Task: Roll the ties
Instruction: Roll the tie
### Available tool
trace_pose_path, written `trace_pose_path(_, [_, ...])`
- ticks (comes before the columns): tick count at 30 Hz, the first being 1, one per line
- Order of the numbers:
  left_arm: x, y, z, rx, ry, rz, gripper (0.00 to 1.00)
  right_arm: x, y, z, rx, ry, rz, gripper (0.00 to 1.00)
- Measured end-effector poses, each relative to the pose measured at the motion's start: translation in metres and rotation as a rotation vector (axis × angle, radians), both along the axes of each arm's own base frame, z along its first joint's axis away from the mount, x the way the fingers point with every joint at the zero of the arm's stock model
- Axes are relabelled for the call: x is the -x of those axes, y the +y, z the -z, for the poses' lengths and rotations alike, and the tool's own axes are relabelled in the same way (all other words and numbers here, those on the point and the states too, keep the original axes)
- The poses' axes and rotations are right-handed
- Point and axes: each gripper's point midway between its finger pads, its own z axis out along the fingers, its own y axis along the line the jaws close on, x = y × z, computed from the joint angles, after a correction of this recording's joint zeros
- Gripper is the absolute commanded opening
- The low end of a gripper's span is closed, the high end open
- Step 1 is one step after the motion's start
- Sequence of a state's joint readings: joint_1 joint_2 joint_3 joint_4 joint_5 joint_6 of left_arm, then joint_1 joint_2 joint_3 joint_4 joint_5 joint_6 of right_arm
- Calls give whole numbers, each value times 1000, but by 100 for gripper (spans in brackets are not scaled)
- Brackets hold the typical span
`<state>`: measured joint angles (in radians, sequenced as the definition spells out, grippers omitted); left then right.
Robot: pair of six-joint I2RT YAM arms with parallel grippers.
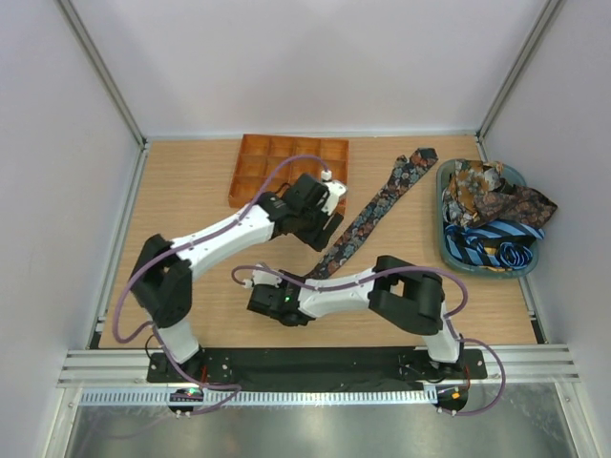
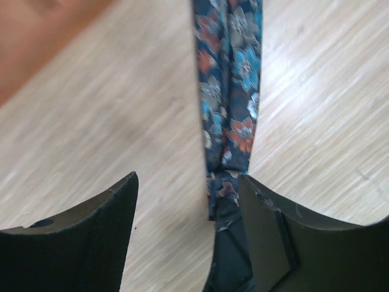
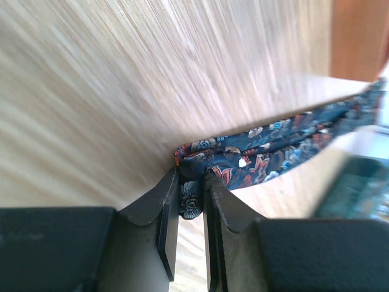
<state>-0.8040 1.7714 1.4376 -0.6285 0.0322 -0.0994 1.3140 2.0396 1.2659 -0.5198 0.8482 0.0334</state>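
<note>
The right gripper [image 3: 191, 182] pinches the narrow end of the dark floral fabric necktie [image 3: 267, 152]; the left gripper [image 2: 187, 185] hangs spread near that end.

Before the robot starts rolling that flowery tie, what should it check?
1. Right gripper clamped on the floral tie at its narrow end: ok.
2. Left gripper open over the tie: ok.
3. Tie stretched out along the table: ok.
4. Orange tray apart from the tie: ok.
5. Tie's wide end free of the teal bin: cannot tell.
</note>
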Motion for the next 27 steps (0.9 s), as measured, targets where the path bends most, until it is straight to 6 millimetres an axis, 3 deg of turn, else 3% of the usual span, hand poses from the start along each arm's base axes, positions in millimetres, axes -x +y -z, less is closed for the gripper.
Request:
trace_pose_path(5, [-14, 32, -48, 129, -169, -147, 78, 7, 1, -6, -183, 113, -9, 21])
trace_pose_path(9, [-21, 64, -68, 211, -270, -278, 87, 10, 6, -12, -336, 208, -15, 22])
trace_pose_path(11, [-23, 79, -72, 235, -313, -341, 100, 9, 8, -13, -402, 253, -14, 21])
trace_pose_path(20, [-20, 137, -82, 330, -455, -646, 100, 6, 7, -14, -642, 426, -8, 21])
trace_pose_path(27, [-10, 166, -82, 424, -529, -760, 100, 0, 4, -20, -840, 569, 18, 21])
